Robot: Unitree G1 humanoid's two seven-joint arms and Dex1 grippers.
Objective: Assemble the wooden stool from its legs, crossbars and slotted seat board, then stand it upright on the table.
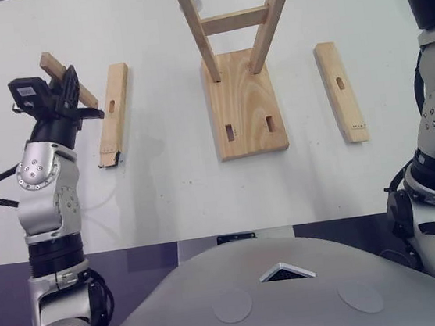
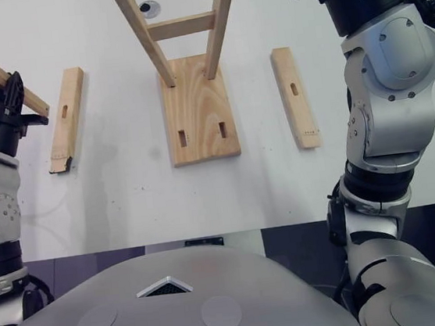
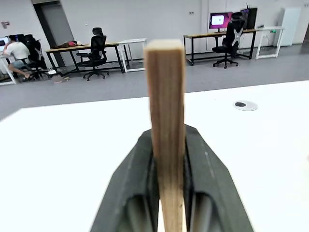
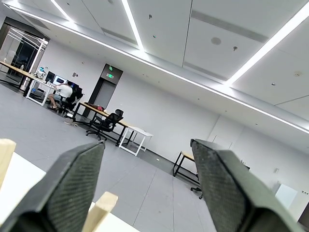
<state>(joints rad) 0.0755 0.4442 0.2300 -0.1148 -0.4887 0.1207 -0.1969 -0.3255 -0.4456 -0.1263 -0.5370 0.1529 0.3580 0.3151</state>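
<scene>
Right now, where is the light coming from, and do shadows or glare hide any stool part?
Right wrist view: ceiling light strips blaze overhead, the right fingers dark against them. Left eye view: the table is evenly lit; the seat board casts only a thin soft shadow, its slots plain. Left wrist view: no glare on the bar in the left fingers.

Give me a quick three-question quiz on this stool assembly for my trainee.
1. True or false: the right gripper holds a stool leg.
2. How many slots in the seat board are empty? A none, B two, C four.
3. Which gripper holds the wooden bar?
Key: 1 false, its jaws are open and empty. 2 B, the two near ones. 3 The left gripper.
</scene>
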